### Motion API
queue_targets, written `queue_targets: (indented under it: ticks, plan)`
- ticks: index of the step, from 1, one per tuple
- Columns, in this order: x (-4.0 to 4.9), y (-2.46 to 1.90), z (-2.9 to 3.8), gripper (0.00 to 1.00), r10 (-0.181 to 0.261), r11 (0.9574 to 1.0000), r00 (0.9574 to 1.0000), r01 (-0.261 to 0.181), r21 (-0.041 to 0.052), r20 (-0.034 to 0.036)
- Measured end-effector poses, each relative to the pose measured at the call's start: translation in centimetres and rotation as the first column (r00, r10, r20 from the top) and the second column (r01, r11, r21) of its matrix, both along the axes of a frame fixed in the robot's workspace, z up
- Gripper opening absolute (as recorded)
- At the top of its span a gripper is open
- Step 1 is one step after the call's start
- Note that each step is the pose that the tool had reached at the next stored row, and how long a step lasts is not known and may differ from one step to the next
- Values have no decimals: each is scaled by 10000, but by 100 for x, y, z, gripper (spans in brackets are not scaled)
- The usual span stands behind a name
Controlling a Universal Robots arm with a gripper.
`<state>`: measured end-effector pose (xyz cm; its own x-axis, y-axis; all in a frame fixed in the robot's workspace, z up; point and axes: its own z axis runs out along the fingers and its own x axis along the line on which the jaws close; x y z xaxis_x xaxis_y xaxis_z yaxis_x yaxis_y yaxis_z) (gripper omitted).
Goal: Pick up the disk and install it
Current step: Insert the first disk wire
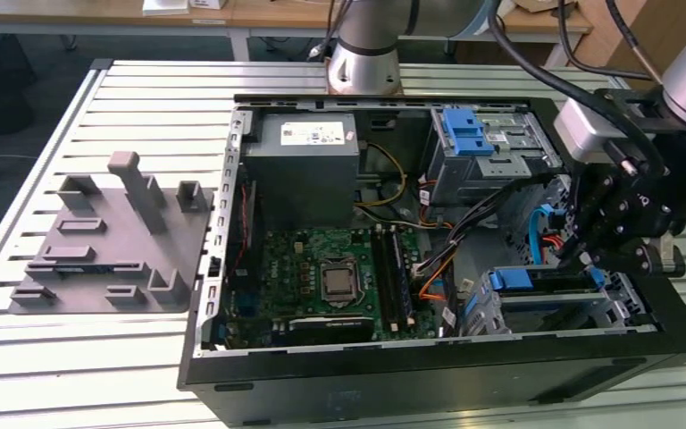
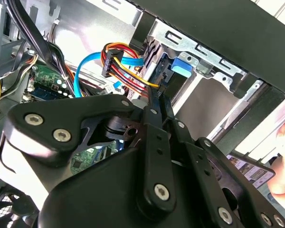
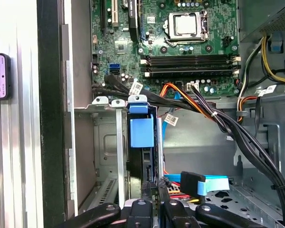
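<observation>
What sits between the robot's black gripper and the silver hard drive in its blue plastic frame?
Nothing visible. In the first wrist view the black gripper sits at the near edge of the blue-framed disk, which stands on edge in the grey metal drive cage. A flat blue cable lies beside them, not between.

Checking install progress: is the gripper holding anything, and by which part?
The gripper is at the disk standing on edge in the drive cage, fingers at its edge; whether it grips cannot be told.

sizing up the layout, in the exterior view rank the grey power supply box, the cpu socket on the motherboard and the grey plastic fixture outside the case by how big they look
1. Grey plastic fixture, largest.
2. Grey power supply box, somewhat smaller.
3. CPU socket, clearly the smallest.
</observation>
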<state>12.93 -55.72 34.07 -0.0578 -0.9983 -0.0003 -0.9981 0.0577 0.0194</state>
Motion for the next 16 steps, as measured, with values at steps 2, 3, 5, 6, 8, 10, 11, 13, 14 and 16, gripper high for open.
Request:
queue_targets:
  ticks: [2,3,5,6,8,10,11,13,14,16]
  plan:
    - [2,0,-8,16,1,10000,10000,-1,2,0]
    - [4,0,-15,16,1,10000,10000,-1,4,0]
    - [5,0,-24,16,1,10000,10000,-1,-1,0]
    - [5,0,-29,16,0,10000,10000,0,0,0]
    - [6,0,-38,16,0,10000,10000,0,0,0]
    - [6,0,-44,16,0,10000,10000,0,-1,0]
    - [6,0,-46,16,1,10000,10000,-1,-1,0]
    - [6,0,-51,16,0,10000,10000,0,0,0]
    - [6,0,-53,16,0,10000,10000,0,-1,0]
    - [6,0,-57,16,0,10000,10000,0,-2,0]
